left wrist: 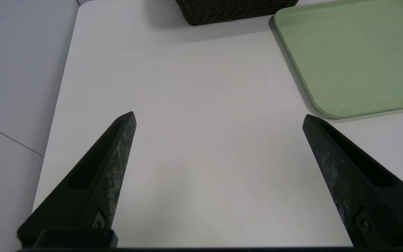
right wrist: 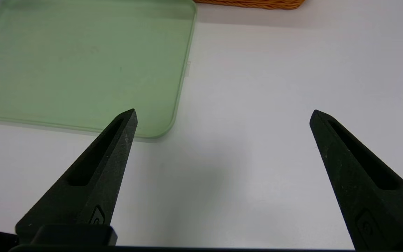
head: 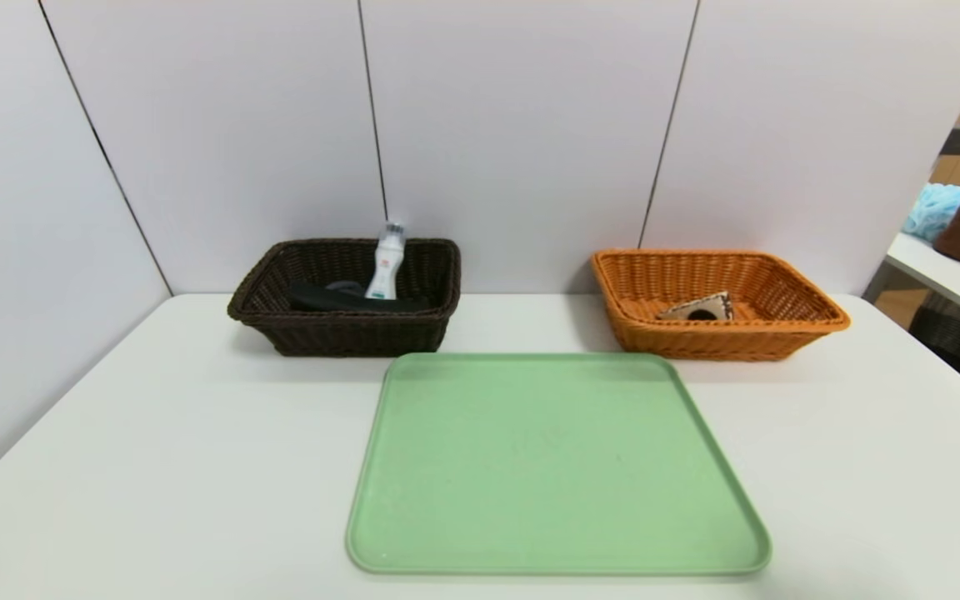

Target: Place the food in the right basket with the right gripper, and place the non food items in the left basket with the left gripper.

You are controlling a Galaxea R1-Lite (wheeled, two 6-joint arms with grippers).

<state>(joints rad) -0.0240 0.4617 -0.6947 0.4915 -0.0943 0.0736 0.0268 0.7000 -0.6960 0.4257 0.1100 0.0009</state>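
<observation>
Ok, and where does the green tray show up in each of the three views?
Head view: the green tray lies at centre, below both baskets.
Left wrist view: upper right corner of the picture, cut off by its edge.
Right wrist view: upper left, cut off.
Shared landmark: the white table around the tray.

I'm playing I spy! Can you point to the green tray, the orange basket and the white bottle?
Green tray [head: 555, 467]: head view, bare middle.
Orange basket [head: 722, 344]: head view, front wall.
White bottle [head: 386, 267]: head view, body.
</observation>
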